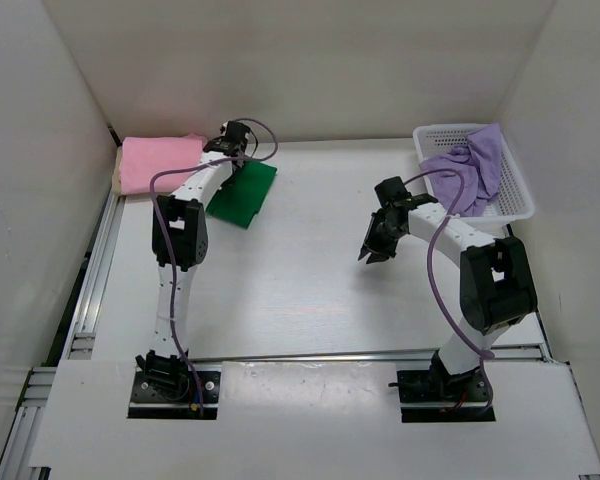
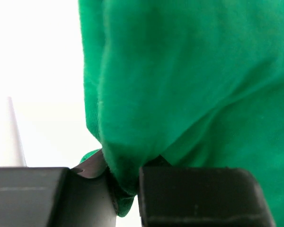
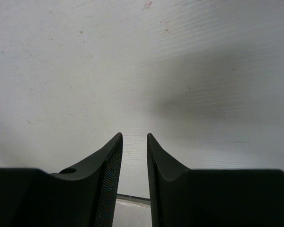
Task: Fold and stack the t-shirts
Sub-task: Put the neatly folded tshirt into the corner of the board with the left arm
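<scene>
The left hand (image 2: 125,189) is clamped on an edge of the folded bright green cloth t-shirt (image 1: 245,195), at the far left of the white bench (image 1: 310,290), near the folded pink cloth t-shirt (image 1: 158,162). The right hand (image 3: 134,137) hangs empty, its fingers a narrow gap apart. I judge the cloth light and limp, so it will sag from one pinch; a folded edge holds better.

Brightly and evenly lit, with faint shadows under the arms (image 1: 180,240), blown out white beside the close, blurred green t-shirt (image 2: 189,85), softly shadowed ahead of the right gripper (image 3: 134,138).
</scene>
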